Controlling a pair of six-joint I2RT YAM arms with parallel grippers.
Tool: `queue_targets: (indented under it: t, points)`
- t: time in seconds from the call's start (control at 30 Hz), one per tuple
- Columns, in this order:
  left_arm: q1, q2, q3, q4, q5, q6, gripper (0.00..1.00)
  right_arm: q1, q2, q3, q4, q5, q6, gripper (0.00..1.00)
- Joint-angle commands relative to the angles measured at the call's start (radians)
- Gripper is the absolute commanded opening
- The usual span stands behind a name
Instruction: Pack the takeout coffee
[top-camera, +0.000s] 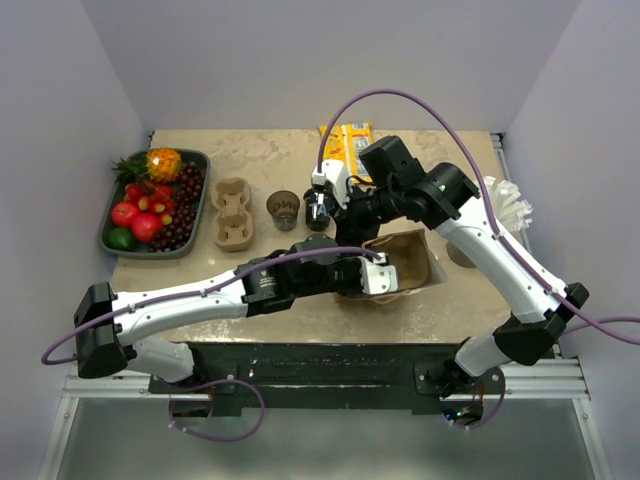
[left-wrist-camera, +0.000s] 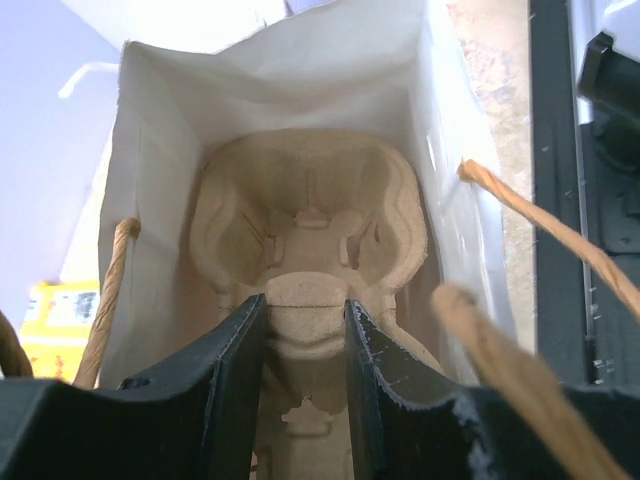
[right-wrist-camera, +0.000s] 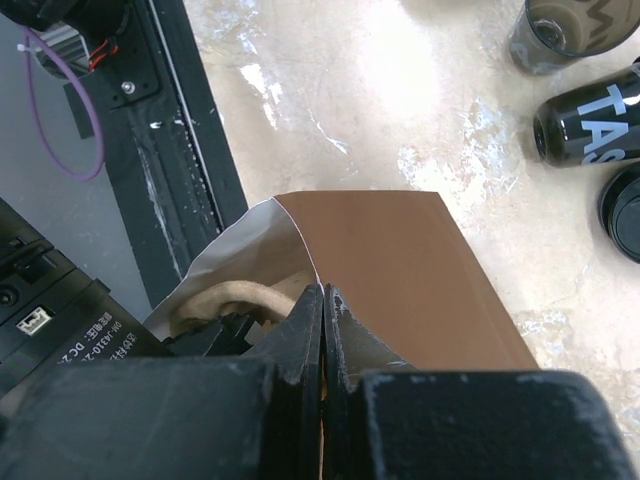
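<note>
Reading "TAS", a dark cup sits near the bag.

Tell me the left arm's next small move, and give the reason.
Probably ease the cup carrier deeper until it seats in the paper bag, then let go. The left pincer grips its centre ridge inside the bag, while the right pincer pinches the bag's rim, holding the mouth open.

Matt paper bag, rough pulp tray
</note>
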Motion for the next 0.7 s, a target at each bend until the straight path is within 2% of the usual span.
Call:
queue_targets:
  t: [0.0, 0.1, 0.13, 0.23, 0.43, 0.57, 0.67]
  points:
    - [0.066, 0.004, -0.028, 0.084, -0.018, -0.175, 0.0, 0.012, -0.076, -0.031, -0.005, -0.035, 0.037, 0.0]
    - [0.115, 0.008, -0.063, 0.113, 0.022, -0.253, 0.0, 0.012, -0.09, -0.036, 0.017, -0.032, 0.062, 0.0]
    - [0.124, 0.008, -0.071, 0.122, 0.071, -0.268, 0.0, 0.01, -0.09, -0.036, 0.022, -0.043, 0.068, 0.0]
    - [0.132, 0.008, -0.104, 0.176, 0.102, -0.285, 0.0, 0.012, -0.091, -0.036, 0.025, -0.076, 0.072, 0.0]
    - [0.132, 0.048, -0.144, 0.225, 0.067, -0.304, 0.0, 0.012, -0.122, -0.076, 0.046, -0.086, 0.106, 0.0]
    - [0.132, 0.1, -0.137, 0.256, 0.013, -0.272, 0.0, 0.012, -0.139, -0.114, 0.063, -0.101, 0.115, 0.0]
    - [0.129, 0.136, -0.114, 0.29, 0.002, -0.166, 0.0, 0.012, -0.14, -0.134, 0.069, -0.135, 0.126, 0.0]
